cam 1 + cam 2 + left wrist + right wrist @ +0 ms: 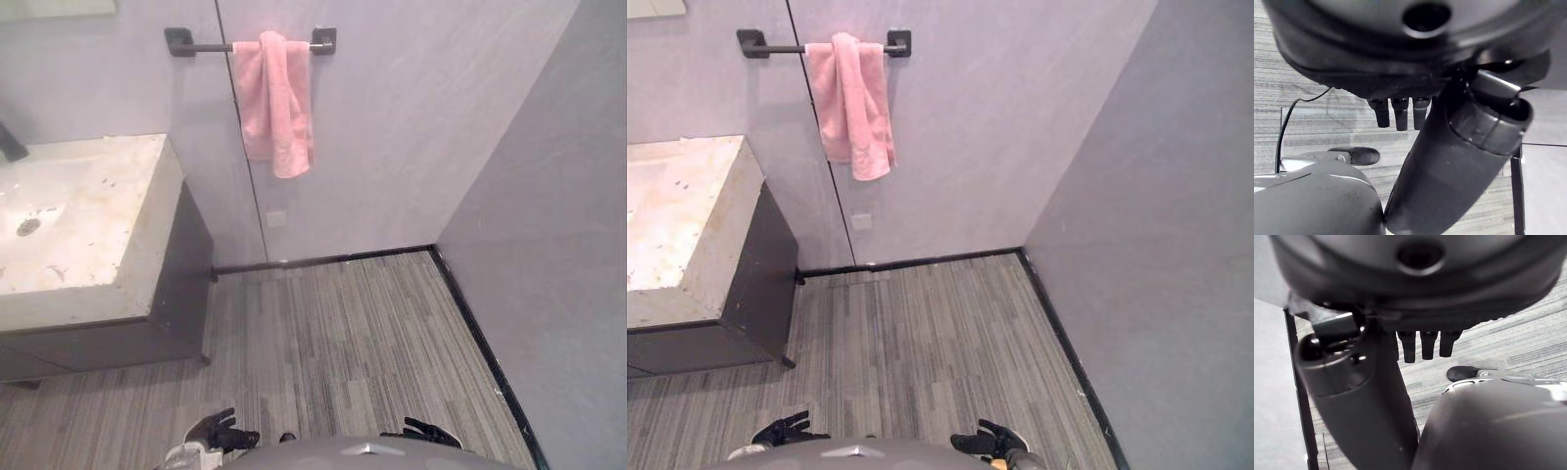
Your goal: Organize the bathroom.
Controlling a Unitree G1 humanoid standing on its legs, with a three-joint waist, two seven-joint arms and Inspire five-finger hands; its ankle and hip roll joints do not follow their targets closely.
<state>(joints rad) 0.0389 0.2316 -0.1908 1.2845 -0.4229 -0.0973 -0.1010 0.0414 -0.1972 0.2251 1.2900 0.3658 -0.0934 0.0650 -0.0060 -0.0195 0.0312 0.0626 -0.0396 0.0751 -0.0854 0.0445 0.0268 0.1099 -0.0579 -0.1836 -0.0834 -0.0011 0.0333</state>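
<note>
A pink towel (274, 103) hangs bunched over a dark towel bar (250, 44) on the back wall. A pale stone sink counter (118, 211) on a dark cabinet stands at the left. My left hand (220, 431) hangs low at the bottom edge, fingers relaxed and holding nothing; its fingers (1400, 112) point down over the floor. My right hand (985, 441) hangs low at the bottom right, also open and empty, with its fingers (1425, 345) straight.
A striped grey wood floor (343, 333) spreads between the cabinet and the grey wall (549, 255) on the right. A dark skirting strip runs along both walls. A small white outlet (276, 217) sits low on the back wall.
</note>
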